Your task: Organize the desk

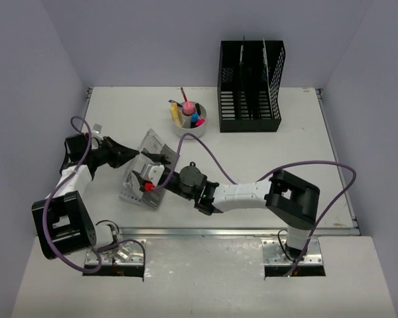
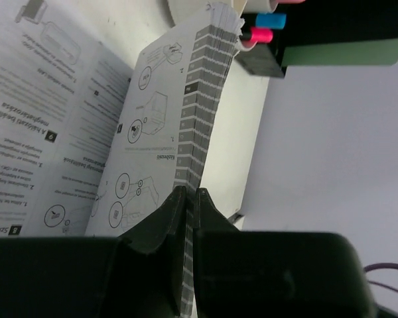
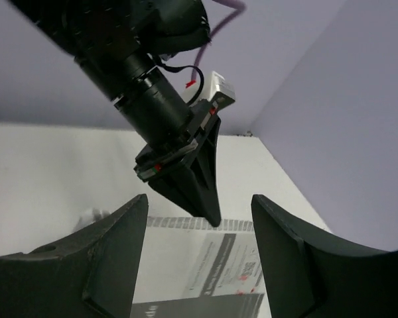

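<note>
White and matte, the surface (image 1: 285, 165) fills the top view under both arms, bearing a black file rack (image 1: 250, 86) and a cup (image 1: 188, 119) of pens at the far side and an open booklet (image 1: 138, 189) at the near left, where the left tool (image 1: 131, 156) and right tool (image 1: 148, 177) both reach. Left wrist view: the left tool is clamped shut on the booklet's page edges. Right wrist view: the right tool's fingers (image 3: 113, 252) stand apart, holding nothing, above the booklet.

The desk (image 1: 285, 152) looks matt, the booklet (image 2: 152, 132) paper, the rack (image 1: 250, 79) black mesh.
</note>
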Available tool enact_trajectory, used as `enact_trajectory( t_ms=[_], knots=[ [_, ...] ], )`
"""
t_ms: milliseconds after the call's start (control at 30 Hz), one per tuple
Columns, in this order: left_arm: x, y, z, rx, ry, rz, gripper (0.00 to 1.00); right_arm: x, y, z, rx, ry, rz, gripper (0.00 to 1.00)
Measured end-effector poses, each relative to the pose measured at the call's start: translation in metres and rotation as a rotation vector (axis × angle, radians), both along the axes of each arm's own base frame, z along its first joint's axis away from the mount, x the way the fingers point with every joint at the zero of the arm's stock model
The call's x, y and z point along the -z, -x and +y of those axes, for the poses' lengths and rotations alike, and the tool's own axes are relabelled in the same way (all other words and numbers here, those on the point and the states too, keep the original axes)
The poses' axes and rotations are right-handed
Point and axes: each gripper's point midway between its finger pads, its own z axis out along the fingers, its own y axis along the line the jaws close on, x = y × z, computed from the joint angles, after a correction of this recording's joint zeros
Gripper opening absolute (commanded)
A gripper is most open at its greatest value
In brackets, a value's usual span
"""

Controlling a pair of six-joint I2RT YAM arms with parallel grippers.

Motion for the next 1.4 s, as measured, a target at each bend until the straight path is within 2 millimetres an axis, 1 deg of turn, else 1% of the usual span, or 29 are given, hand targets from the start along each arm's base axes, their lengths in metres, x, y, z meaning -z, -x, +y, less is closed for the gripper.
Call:
enact_trajectory(
  t_ms=[67, 133, 200, 267, 333, 400, 500, 600, 733, 833, 933, 967, 1033, 1067, 1100, 1200, 1267, 1300, 1367, 1400],
  knots=[
    [-0.008, -0.004, 0.003, -0.047, 0.006, -0.015, 0.0, -0.006, 0.0, 0.006, 0.064, -0.035, 0.099, 0.63],
    [-0.015, -0.009, 0.006, -0.093, 0.012, -0.032, 0.0, 0.003, 0.001, 0.011, 0.121, -0.027, 0.211, 0.62],
    [-0.023, -0.012, 0.008, -0.133, 0.026, -0.047, 0.0, 0.019, 0.003, 0.015, 0.172, 0.0, 0.32, 0.62],
    [-0.028, -0.014, 0.01, -0.167, 0.043, -0.057, 0.0, 0.043, 0.011, 0.015, 0.205, 0.049, 0.425, 0.63],
    [-0.031, -0.016, 0.011, -0.196, 0.061, -0.059, 0.0, 0.067, 0.019, 0.009, 0.234, 0.111, 0.501, 0.63],
    [-0.032, -0.017, 0.013, -0.223, 0.081, -0.056, 0.0, 0.084, 0.027, 0.003, 0.251, 0.162, 0.551, 0.63],
    [-0.03, -0.017, 0.013, -0.251, 0.115, -0.044, 0.0, 0.102, 0.035, -0.003, 0.26, 0.213, 0.587, 0.65],
    [-0.025, -0.015, 0.012, -0.266, 0.144, -0.021, 0.0, 0.11, 0.04, -0.005, 0.259, 0.234, 0.59, 0.66],
    [-0.024, -0.014, 0.011, -0.277, 0.172, -0.002, 0.0, 0.12, 0.038, 0.003, 0.252, 0.219, 0.573, 0.66],
    [-0.028, -0.016, 0.011, -0.28, 0.185, -0.01, 0.0, 0.137, 0.036, 0.009, 0.252, 0.224, 0.564, 0.65],
    [-0.03, -0.016, 0.01, -0.28, 0.197, -0.014, 0.0, 0.16, 0.032, 0.01, 0.268, 0.252, 0.562, 0.47],
    [-0.03, -0.015, 0.01, -0.277, 0.2, -0.014, 0.0, 0.168, 0.03, 0.009, 0.279, 0.264, 0.562, 0.35],
    [-0.03, -0.014, 0.008, -0.27, 0.204, -0.013, 0.0, 0.177, 0.023, 0.005, 0.305, 0.277, 0.556, 0.19],
    [-0.031, -0.013, 0.007, -0.265, 0.205, -0.015, 0.0, 0.179, 0.019, 0.003, 0.317, 0.281, 0.55, 0.13],
    [-0.032, -0.012, 0.007, -0.264, 0.207, -0.018, 0.0, 0.18, 0.016, 0.002, 0.32, 0.285, 0.548, 0.02],
    [-0.04, -0.012, 0.006, -0.25, 0.206, -0.053, 0.0, 0.179, 0.007, -0.006, 0.342, 0.291, 0.513, 0.01],
    [-0.046, -0.01, 0.003, -0.229, 0.212, -0.074, 0.0, 0.183, 0.003, -0.024, 0.359, 0.325, 0.484, 0.01],
    [-0.048, -0.009, 0.002, -0.218, 0.216, -0.079, 0.0, 0.181, 0.0, -0.031, 0.365, 0.332, 0.47, 0.01],
    [-0.049, -0.007, 0.0, -0.2, 0.223, -0.08, 0.0, 0.17, -0.005, -0.046, 0.375, 0.331, 0.44, 0.01],
    [-0.049, -0.006, -0.001, -0.194, 0.226, -0.078, 0.0, 0.159, -0.009, -0.053, 0.381, 0.315, 0.427, 0.07]
  ],
)
